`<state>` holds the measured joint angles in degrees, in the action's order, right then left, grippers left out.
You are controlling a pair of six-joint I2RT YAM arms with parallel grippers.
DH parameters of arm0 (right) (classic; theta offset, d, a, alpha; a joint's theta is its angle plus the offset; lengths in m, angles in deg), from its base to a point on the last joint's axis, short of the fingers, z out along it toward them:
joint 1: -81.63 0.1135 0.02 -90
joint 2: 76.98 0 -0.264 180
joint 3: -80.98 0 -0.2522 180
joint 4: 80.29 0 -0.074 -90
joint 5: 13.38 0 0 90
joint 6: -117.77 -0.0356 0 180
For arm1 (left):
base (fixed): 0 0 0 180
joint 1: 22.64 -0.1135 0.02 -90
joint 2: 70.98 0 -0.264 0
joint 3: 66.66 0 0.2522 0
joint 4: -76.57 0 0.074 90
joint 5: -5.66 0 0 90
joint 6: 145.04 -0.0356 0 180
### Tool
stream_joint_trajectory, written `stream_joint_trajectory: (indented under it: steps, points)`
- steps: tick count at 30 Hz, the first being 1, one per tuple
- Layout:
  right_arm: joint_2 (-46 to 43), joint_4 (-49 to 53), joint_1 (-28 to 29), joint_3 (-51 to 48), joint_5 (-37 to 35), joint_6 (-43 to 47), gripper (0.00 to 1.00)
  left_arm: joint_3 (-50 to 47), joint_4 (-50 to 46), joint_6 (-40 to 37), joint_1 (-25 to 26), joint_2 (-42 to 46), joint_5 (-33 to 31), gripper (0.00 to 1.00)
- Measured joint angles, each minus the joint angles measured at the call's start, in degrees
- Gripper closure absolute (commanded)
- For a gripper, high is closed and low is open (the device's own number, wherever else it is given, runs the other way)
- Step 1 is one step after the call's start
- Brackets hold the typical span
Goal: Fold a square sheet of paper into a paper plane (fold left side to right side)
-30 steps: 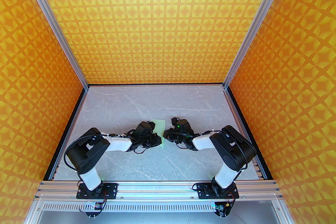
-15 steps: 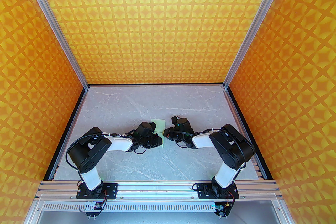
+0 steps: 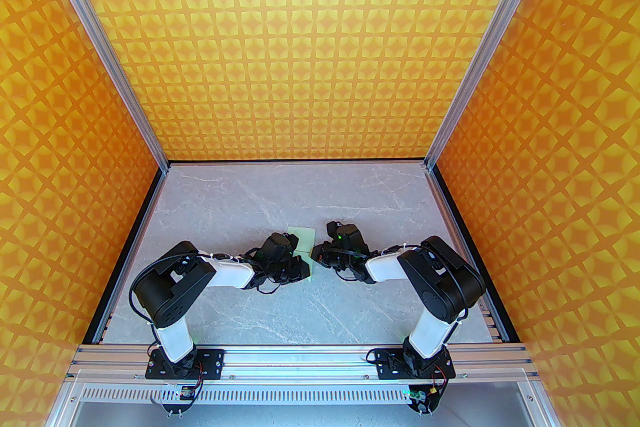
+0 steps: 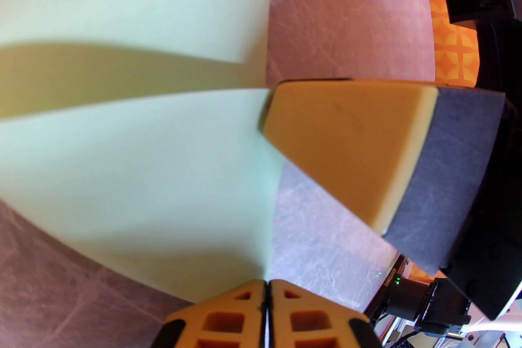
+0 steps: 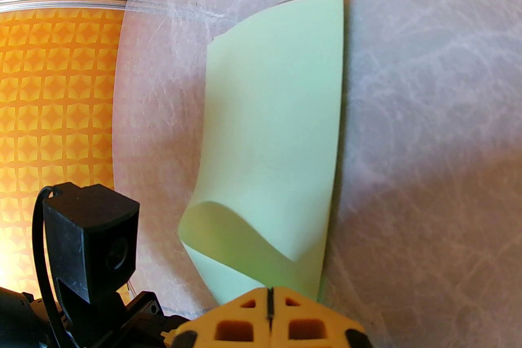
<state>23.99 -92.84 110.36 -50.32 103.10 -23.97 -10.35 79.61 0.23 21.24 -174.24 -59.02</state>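
- While my left gripper [image 4: 266,291] pinches the near corner of the sheet of paper [image 5: 277,114], fingers pressed together on it, a sideways tug could tear that thin corner or slip it free (the hold is only on the very edge).
- Just beyond it, the right gripper [image 5: 269,299] is pressed shut, its tip at the sheet's edge. I cannot tell whether it bears on the paper or only on the table [image 3: 235,209]. If it is off the paper, I judge the whole sheet may slide when the flap is carried over.
- Mid-sheet, the lifted layer bows in a loose curl above the flat layer. If I let go now, I expect it would spring open again or crease crooked.
- At the far end the sheet lies flat near the middle of the table. One far corner looks slightly out of line between the layers, so pressing down from here risks an off-square fold.
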Motion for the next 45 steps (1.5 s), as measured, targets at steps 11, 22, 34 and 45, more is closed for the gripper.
stream_joint_trajectory:
  steps: [11,22,34,45]
  points:
    - [0.3,0.0,0.0,0.0,0.1,0.0,1.00,0.4,0.0,0.1,0.1,-1.0,0.2,0.88]
    - [0.3,0.0,0.0,0.0,0.1,0.0,1.00,0.9,0.0,0.2,0.7,-1.2,0.5,0.88]
    - [0.6,0.0,0.0,0.0,0.1,0.0,1.00,0.9,-0.3,0.2,0.8,-1.2,0.8,0.88]
    - [0.8,0.0,-0.3,0.0,0.1,0.0,1.00,1.3,-0.5,0.2,1.6,-1.2,1.3,0.88]
